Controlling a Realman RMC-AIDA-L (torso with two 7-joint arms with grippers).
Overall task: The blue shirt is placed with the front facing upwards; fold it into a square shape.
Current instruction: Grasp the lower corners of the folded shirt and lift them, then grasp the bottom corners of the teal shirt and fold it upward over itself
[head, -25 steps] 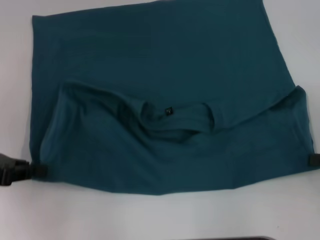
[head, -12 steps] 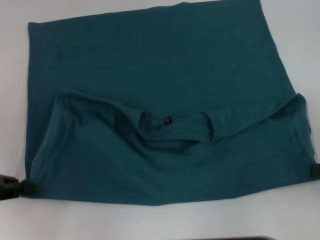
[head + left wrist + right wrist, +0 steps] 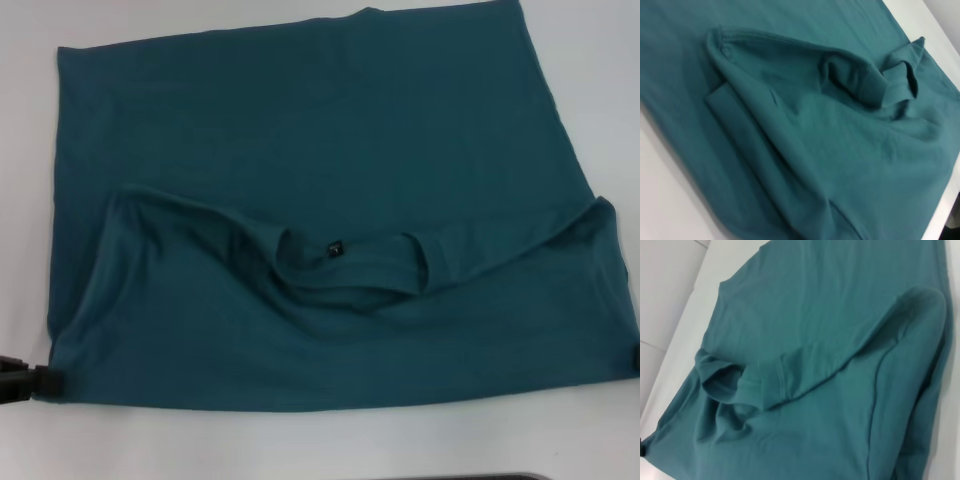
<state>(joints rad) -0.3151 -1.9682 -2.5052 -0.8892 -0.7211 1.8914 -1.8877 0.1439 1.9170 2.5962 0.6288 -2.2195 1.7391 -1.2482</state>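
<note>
Right, my left gripper (image 3: 45,381) grips the blue shirt's (image 3: 320,150) near-left corner, my right gripper (image 3: 636,356) is at the near-right edge (can't tell its grip). Shirt lies on the white table (image 3: 300,445), folded half nearest, collar (image 3: 350,262) mid, plain layer beyond.

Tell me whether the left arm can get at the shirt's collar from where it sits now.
Probably yes. The left claw sits at the blue shirt's near left corner, and the collar lies exposed on top of the folded layer, with only flat cloth between them.
</note>
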